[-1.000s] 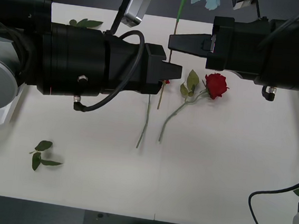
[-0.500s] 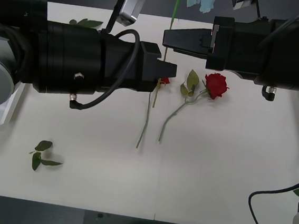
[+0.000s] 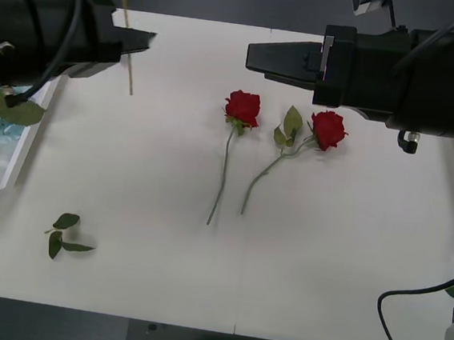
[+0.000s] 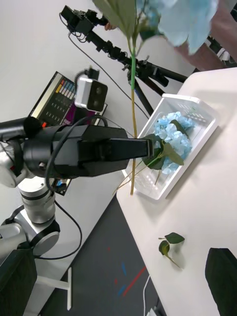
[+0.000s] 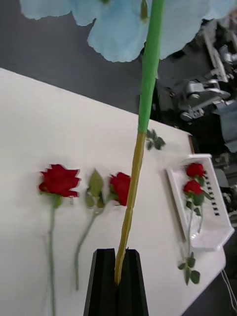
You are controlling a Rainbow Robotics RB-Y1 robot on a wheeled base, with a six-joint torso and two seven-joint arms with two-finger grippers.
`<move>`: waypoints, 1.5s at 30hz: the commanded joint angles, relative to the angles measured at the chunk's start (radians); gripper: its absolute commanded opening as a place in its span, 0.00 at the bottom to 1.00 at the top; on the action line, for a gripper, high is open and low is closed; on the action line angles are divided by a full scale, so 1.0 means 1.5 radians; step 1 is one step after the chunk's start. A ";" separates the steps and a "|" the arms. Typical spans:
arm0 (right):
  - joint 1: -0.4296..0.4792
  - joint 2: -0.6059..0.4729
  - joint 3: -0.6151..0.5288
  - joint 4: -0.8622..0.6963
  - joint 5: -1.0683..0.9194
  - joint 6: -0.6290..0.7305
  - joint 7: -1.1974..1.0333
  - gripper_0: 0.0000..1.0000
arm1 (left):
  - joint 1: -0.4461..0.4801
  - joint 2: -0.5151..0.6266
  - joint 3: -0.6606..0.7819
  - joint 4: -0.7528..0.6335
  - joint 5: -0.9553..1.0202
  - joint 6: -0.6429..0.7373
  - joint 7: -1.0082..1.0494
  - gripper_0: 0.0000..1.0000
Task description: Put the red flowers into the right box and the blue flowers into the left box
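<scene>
Two red flowers (image 5: 193, 178) are already lodged in the right box (image 5: 217, 237), two lie mid-table (image 3: 243, 107), and one blue flower (image 4: 170, 19) is pinched by the stem in the left gripper (image 5: 117, 269), held by the left box (image 4: 153, 191); the right gripper's (image 3: 258, 58) jaws are open.

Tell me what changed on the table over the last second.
The left gripper, shut on a blue flower's stem, swung from the table's middle to its left side, beside the left box. That uncovered the left rose, which lies where it was. The right gripper barely moved, and the other rose and the leaf sprig stayed put.
</scene>
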 commanded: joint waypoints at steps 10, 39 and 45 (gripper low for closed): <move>0.003 -0.120 -0.004 -0.039 0.083 -0.014 -0.135 1.00 | 0.202 0.123 0.236 0.097 0.005 -0.002 -0.039 0.00; 0.017 -0.161 0.188 -0.038 0.535 0.053 -0.749 1.00 | 0.315 0.172 0.147 0.470 -0.045 -0.240 -0.382 0.14; -0.042 -0.137 0.255 0.004 0.583 0.141 -0.836 1.00 | 0.318 0.172 0.141 0.471 -0.050 -0.241 -0.390 0.50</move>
